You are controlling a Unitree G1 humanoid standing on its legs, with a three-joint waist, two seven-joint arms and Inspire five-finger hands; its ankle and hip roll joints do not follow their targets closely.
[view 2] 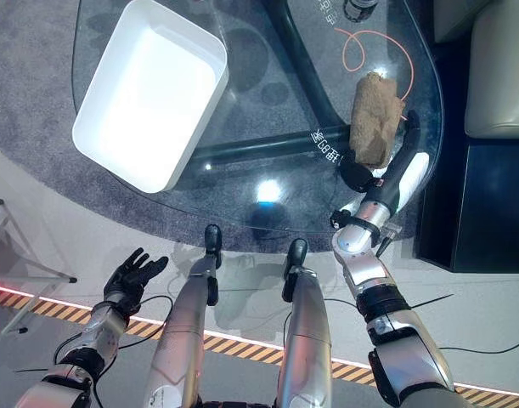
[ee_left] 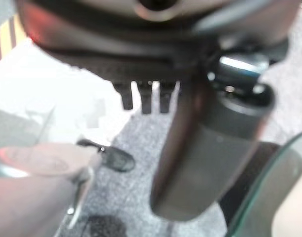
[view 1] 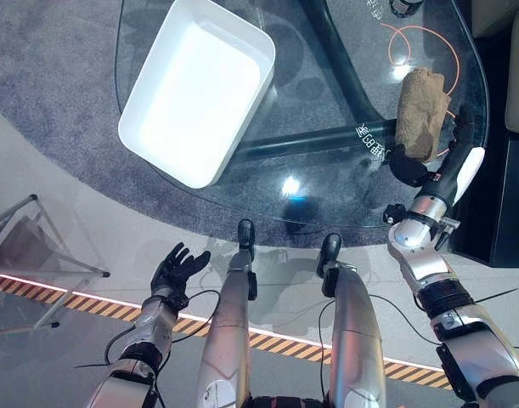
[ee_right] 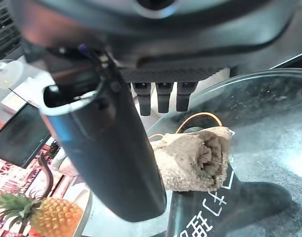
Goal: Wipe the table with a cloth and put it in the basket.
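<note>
The right hand (view 1: pixel 437 174) was seen at the worktop's right edge, just beside the near end of the rolled tan cloth (view 1: pixel 422 112). Its fingers were held straight and loosely spread, nothing being pinched; in the right wrist view the fingertips (ee_right: pixel 163 101) were poised beside the cloth (ee_right: pixel 195 158), and whether they touched it could not be told. The left hand (view 1: pixel 178 268) was held low over the floor, off the worktop's near edge, with fingers fanned apart and nothing in them.

The cloth lay on the glass worktop (view 1: pixel 327 183) near its right edge, beside a loop of orange cord (view 1: pixel 420 38). The white basket (view 1: pixel 195 89) stood empty at the far left corner, well apart from the cloth.

The step in hand was judged to be the taking of the cloth. It would be done best if the fingers were brought down over the roll's middle and closed firmly, since a loose roll could unfurl or slide on smooth glass, and the cord should be kept out of the grasp.

The cloth's folded end was shown in the right wrist view, together with a pineapple (ee_right: pixel 47 215) beyond the worktop. The basket's distance from the cloth was shown by the eye views.
</note>
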